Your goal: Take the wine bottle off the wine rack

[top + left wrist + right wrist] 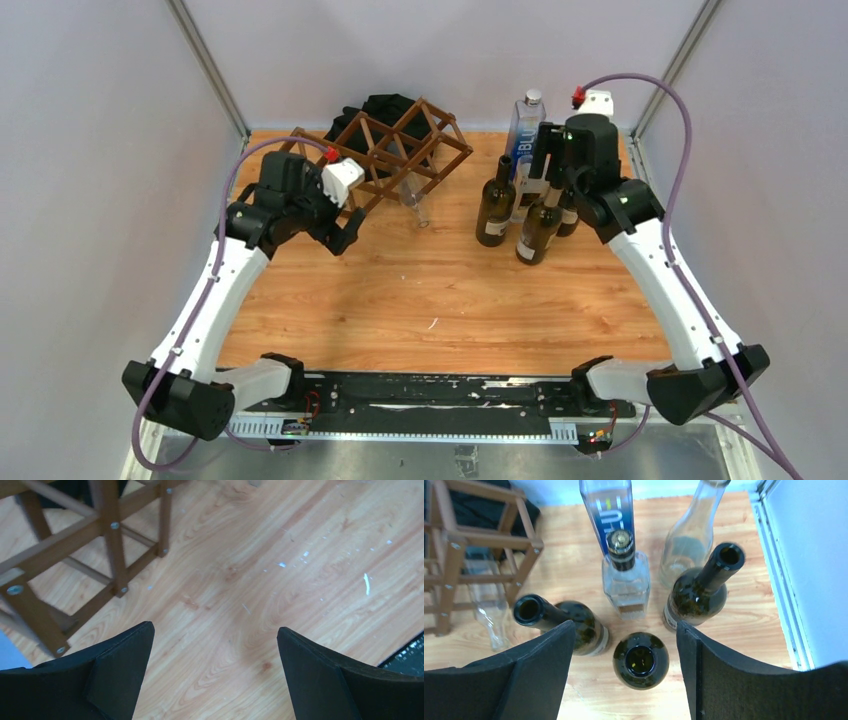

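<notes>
The wine rack [400, 150] is a brown wooden lattice at the back left, also seen in the left wrist view [112, 545] and the right wrist view [454, 555]. A clear glass bottle [415, 200] lies slanted in a lower cell, neck down on the table [486, 610]. A dark green wine bottle [538, 230] stands upright on the table, straight below my right gripper [625, 626]. Its mouth [641, 660] sits below the open jaws, which do not touch it. My left gripper [215, 627] hangs open over bare wood beside the rack's near corner, holding nothing.
Two more dark bottles [696, 587] [559, 620], a square clear bottle with a black cap [624, 580], a tall blue-labelled bottle [524, 125] and a clear bottle [691, 530] crowd the back right. A black cloth heap [375, 110] lies behind the rack. The wall rail [781, 580] runs close on the right.
</notes>
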### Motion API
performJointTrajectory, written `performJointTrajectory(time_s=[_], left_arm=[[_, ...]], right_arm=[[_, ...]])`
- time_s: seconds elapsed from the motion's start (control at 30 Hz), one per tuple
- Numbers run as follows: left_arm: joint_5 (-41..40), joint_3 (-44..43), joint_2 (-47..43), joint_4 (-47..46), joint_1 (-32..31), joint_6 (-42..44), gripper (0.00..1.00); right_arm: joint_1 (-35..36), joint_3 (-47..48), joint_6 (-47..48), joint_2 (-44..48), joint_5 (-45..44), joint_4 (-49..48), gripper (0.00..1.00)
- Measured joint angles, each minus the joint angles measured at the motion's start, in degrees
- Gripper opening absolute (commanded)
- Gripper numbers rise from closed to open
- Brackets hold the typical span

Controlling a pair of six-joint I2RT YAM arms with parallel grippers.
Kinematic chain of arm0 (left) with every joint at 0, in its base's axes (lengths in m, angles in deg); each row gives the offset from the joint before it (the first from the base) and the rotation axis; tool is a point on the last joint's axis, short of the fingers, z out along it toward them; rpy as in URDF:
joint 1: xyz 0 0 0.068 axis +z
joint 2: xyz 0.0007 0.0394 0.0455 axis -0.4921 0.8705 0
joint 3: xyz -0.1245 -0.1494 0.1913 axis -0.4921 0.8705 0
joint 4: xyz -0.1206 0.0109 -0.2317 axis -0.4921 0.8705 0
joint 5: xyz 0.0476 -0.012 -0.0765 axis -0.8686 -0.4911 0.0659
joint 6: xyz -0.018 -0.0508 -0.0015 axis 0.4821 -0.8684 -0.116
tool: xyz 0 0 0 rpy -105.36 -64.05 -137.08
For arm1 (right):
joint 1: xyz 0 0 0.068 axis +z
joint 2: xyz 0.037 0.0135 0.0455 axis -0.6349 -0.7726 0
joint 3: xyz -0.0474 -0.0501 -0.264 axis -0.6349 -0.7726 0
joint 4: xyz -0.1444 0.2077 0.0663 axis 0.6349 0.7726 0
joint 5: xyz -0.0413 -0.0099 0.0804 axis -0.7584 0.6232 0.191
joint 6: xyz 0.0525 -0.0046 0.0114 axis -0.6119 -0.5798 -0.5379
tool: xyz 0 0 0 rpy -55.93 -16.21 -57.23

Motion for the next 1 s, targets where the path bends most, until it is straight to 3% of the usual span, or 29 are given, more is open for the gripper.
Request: performJointTrajectory(time_s=[0.23,0.37,0.7,1.0], left_arm=[[0.74,-3.69,2.71,-1.84,6.73,-0.63,1.00],[2.03,-3.87,3.58,-2.38,9.07,-1.33,1.00],[3.39,-2.21,3.56,-4.28,9.84,-1.95,1.00],[4.37,-0.28,2.49,-4.79,9.99,-0.98,1.00]], right_arm=[[6.71,7.45,-0.02,1.33,-2.34,0.24,0.78],[13.46,9.79,0.09,-2.23,3.63,-1.73,0.81],[22.82,16.59,0.28,-31.41,13.07,-2.51,0.81],[23.32,21.33,1.95,-44.48,11.26,-2.36,0.80]])
